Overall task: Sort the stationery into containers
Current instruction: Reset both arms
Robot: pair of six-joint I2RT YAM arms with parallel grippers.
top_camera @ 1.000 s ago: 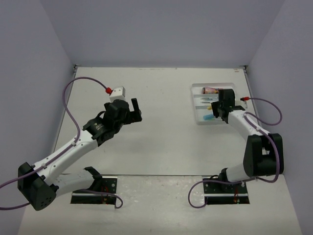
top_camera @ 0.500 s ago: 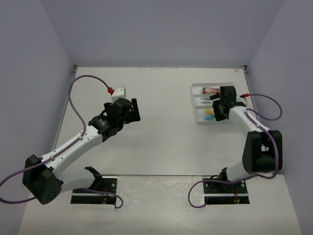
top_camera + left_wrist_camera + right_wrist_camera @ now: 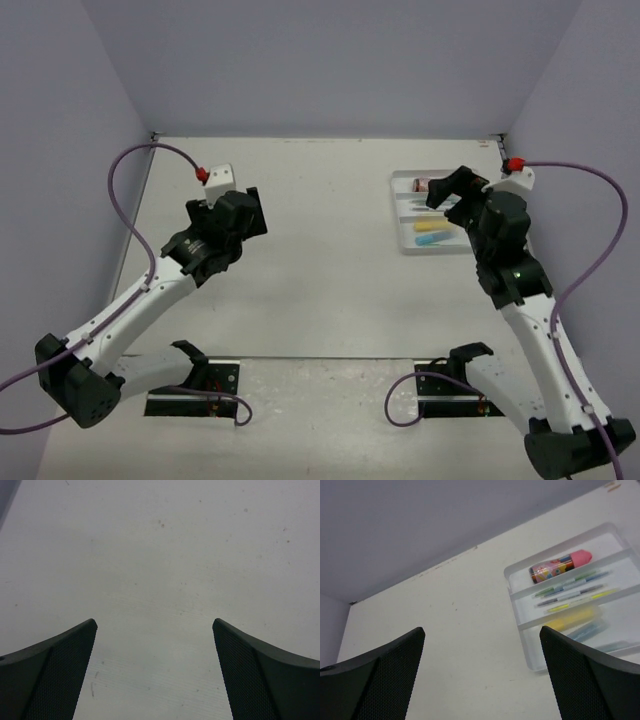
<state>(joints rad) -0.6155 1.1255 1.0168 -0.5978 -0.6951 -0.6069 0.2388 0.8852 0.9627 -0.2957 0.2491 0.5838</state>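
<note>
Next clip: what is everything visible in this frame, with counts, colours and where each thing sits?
tray: one, white, three long compartments, far right of the table
pink tube: one, pink cap and patterned body, far compartment
thin pens: several, green, grey and yellow-green, middle compartment
yellow marker: one, yellow, near compartment
light-blue markers: count unclear, light blue, near compartment beside the yellow one
table: one, white, no loose stationery seen on it
cables: two, purple, one looping from each wrist
left end effector: one, black, open and empty over bare table
right end effector: one, black, open and empty, raised by the tray
</note>
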